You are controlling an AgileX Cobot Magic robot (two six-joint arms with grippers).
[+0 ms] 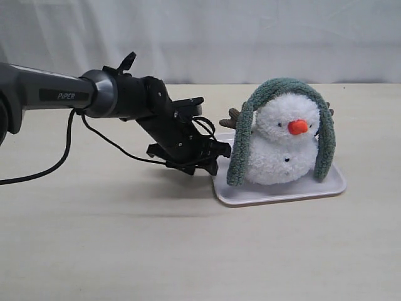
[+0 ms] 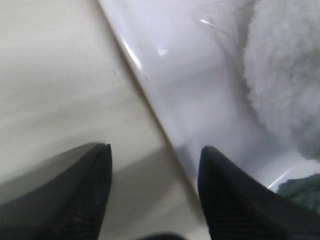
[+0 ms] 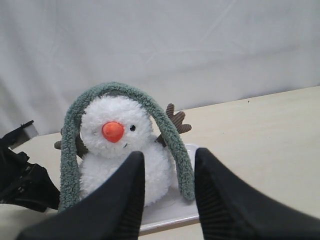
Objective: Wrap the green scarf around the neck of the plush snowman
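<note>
The plush snowman (image 1: 280,153) sits upright on a white tray (image 1: 282,191), and its orange nose points to the right in the exterior view. The green scarf (image 1: 285,84) lies arched over the top of its head. Both scarf ends hang down beside the body to the tray, and the neck (image 1: 270,139) is bare. My left gripper (image 1: 220,150) is open and empty at the tray's left edge, beside the hanging scarf end (image 1: 238,160). In the left wrist view that gripper (image 2: 156,146) straddles the tray rim (image 2: 150,95). My right gripper (image 3: 168,151) is open and faces the snowman (image 3: 117,150) from a distance. It does not show in the exterior view.
The tray stands on a pale wooden table (image 1: 125,244), with a white curtain (image 1: 219,37) behind. A black cable (image 1: 62,160) hangs from the left arm (image 1: 113,94) down to the table. In the right wrist view that arm (image 3: 22,182) shows beside the tray (image 3: 172,210).
</note>
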